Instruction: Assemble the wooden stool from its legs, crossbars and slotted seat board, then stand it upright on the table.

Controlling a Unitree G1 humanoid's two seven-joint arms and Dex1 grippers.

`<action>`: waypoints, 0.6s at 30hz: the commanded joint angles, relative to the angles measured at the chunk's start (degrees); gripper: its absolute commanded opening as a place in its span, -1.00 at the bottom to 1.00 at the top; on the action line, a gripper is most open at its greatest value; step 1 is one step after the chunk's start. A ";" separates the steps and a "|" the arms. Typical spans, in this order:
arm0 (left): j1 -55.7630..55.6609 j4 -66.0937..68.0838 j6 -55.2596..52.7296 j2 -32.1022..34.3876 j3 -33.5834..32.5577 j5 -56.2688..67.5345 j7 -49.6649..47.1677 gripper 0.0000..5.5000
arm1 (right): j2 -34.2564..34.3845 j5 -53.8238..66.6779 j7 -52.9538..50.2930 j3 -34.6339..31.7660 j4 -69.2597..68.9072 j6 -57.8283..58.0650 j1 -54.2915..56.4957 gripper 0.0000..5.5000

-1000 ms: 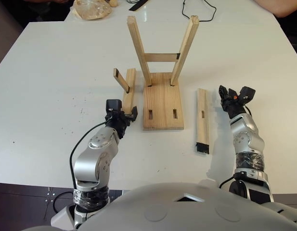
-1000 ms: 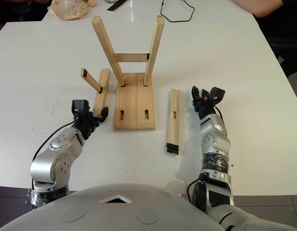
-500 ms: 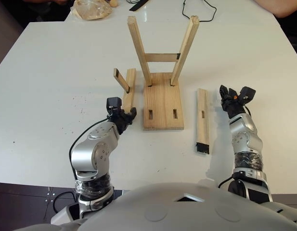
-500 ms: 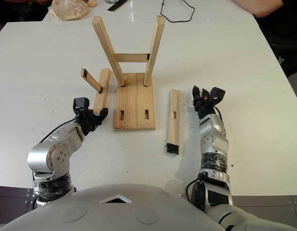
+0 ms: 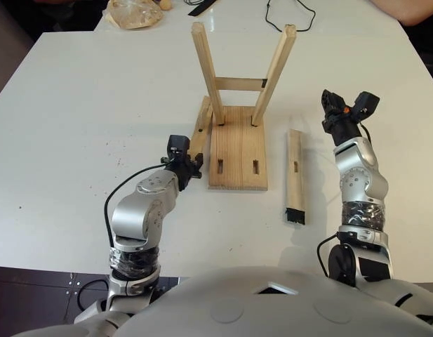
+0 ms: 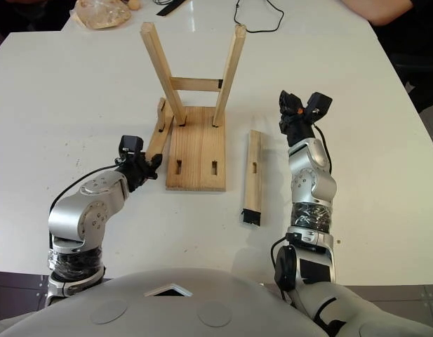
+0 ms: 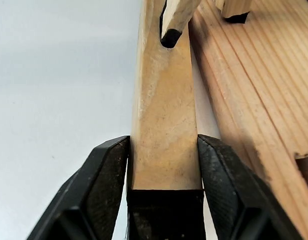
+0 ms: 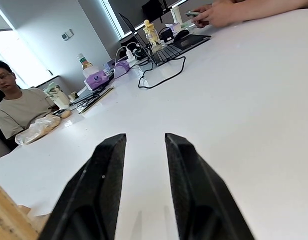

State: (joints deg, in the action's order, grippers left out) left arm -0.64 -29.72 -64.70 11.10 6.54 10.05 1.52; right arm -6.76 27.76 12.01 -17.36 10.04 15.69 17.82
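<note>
Since 1 s ago, left gripper sliding leg against seat board left edge, fingers clamping leg's near end. Right gripper lifting farther over table, fingers apart. 2 upright legs standing in board; 1 loose leg lying beside.

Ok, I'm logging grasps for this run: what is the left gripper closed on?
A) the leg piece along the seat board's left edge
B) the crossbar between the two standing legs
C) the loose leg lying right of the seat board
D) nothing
A: the left wrist view shows the left gripper clamped on both sides of the leg piece, which lies beside the seat board at its left edge.
</note>
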 commanded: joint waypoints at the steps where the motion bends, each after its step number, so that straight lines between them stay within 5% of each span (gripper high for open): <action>1: 2.30 4.19 1.59 4.73 4.17 -3.00 1.59 -0.21 | -0.33 0.40 0.05 -0.17 -0.10 0.30 1.74 -0.48; 7: 2.95 5.09 1.43 3.15 1.94 -1.25 3.05 -0.21 | 0.08 -0.45 0.03 -0.10 0.57 -1.14 0.20 -0.48; 14: 1.78 5.39 -2.16 -1.73 -6.59 1.03 1.79 0.24 | -0.12 -0.87 0.21 -0.18 0.11 -1.46 -1.54 -0.48; 18: 1.37 5.21 -2.31 0.05 -5.61 -0.08 2.06 0.24 | -0.43 -1.14 0.47 -0.12 0.00 -1.44 -2.54 -0.48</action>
State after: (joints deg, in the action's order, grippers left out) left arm -1.04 -26.47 -64.22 10.04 0.62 11.01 3.97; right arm -6.87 26.87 12.24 -17.46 10.35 14.32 15.86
